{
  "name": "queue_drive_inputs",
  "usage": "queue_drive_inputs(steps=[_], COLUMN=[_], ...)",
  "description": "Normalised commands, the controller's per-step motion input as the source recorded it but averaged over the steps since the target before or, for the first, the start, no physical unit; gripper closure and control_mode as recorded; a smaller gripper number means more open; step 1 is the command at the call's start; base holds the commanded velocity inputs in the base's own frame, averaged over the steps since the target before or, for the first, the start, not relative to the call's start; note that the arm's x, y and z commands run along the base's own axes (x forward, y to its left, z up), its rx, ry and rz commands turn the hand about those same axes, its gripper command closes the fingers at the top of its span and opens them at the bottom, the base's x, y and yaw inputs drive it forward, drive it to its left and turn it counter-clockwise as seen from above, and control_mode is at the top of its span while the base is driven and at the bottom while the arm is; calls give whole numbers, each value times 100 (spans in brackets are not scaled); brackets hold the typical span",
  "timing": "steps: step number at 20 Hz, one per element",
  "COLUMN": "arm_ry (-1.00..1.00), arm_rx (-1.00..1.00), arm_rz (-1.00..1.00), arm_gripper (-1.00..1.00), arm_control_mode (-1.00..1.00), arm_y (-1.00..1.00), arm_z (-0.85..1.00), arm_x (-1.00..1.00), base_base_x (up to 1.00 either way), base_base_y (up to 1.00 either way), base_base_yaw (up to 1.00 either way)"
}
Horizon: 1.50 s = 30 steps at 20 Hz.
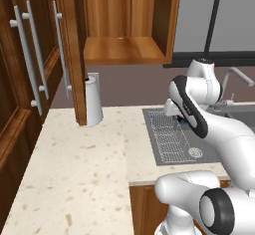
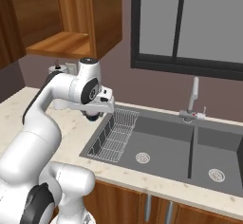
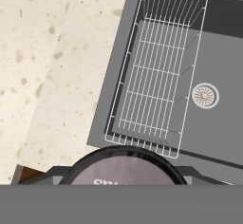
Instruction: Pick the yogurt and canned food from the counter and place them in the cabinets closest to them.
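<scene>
A: Big stuff first. What was there?

B: The counter point(image 1: 74, 169), beige and speckled, ran along the left of the sink point(image 2: 166, 142) and across its front. The cabinets point(image 1: 124, 50) hung up and to the left of the sink. The nearest one stood open, showing a bare wooden shelf. The closed doors further left had long steel handles.

A: And the sink?

B: Dark grey, two basins. A wire rack point(image 3: 156, 76) sat in the left basin against the sink's left wall. The faucet point(image 2: 193, 97) stood at the back of the sink, and a dark-framed window point(image 2: 190, 23) was on the wall behind it.

A: Anything on the worktop?

B: A white paper-towel roll point(image 1: 93, 99), upright, left of the sink and back by the wall, under the open cabinet's door edge.

A: Where was the canned food?

B: The canned food point(image 3: 124, 170) was off the counter, in the hand, above the sink's left rim. The hand view showed its grey-lilac top with some lettering, too cropped to read.

A: Gripper state?

B: The gripper point(image 2: 93, 117) pointed down by the sink's left edge. Its fingers were closed in on the tin from both sides, spread only as far as the tin's width. The dark tin showed just under the hand in the right base view.
</scene>
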Motion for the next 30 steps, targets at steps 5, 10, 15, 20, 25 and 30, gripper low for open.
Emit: queue_drive_inputs(steps=[5,10,15,20,25,30], arm_ry=[0,0,-1,-2,-3,-3], arm_rx=[0,0,0,0,0,0], arm_rz=[0,0,0,-1,0,0], arm_gripper=[100,100,100,100,100,100], arm_control_mode=[100,-100,-100,-100,-100,-100], arm_y=[0,0,2,18,20,23], arm_z=[0,0,17,35,39,45], arm_x=[0,0,0,2,0,0], base_base_x=[12,0,0,0,0,0], base_base_y=[0,0,0,0,0,0], base_base_yaw=[0,0,0,0,0,0])
